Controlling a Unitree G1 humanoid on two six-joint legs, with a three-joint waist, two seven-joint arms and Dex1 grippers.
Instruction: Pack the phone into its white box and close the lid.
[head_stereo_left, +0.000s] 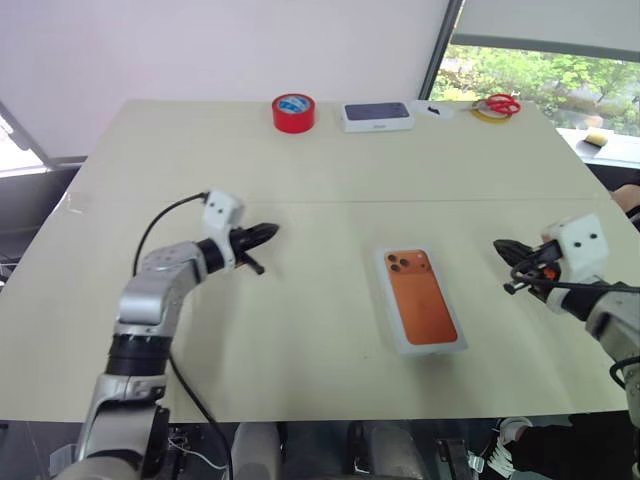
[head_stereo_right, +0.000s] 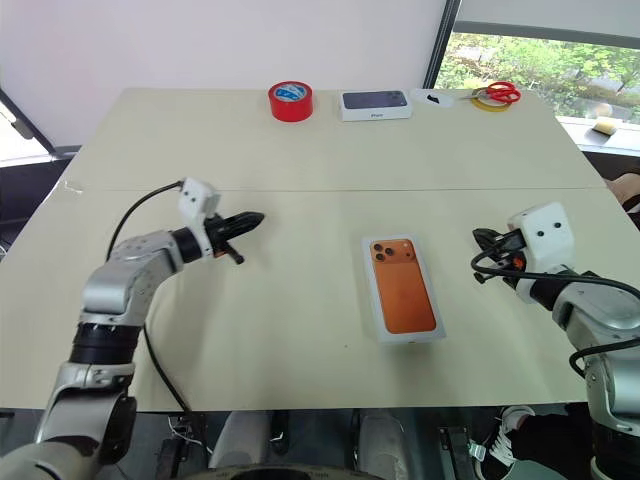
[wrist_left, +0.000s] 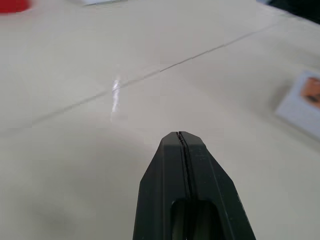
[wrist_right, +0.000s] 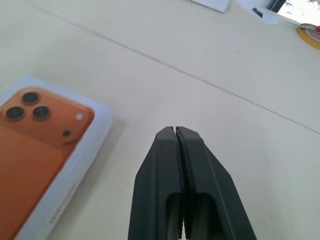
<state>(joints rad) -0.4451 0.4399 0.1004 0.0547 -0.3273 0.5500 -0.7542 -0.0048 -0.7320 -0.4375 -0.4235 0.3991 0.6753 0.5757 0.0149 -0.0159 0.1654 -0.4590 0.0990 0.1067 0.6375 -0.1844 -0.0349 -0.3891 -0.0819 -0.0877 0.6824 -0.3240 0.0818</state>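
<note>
Centrally on the table lies the lid, print up, seemingly seated. Left gripper and right gripper both pinched shut, empty, well apart either side. Light, stiff, slick cardboard; grip long edges.

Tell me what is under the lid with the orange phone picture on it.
The lid lies flat on the table, printed side up, apparently closed over the white box. Only the table shows around its edges. Whether the phone is inside cannot be seen; the lid covers it.

Silver arms, white wrist camera blocks (black cables looping), black two-fingered claws.
</note>
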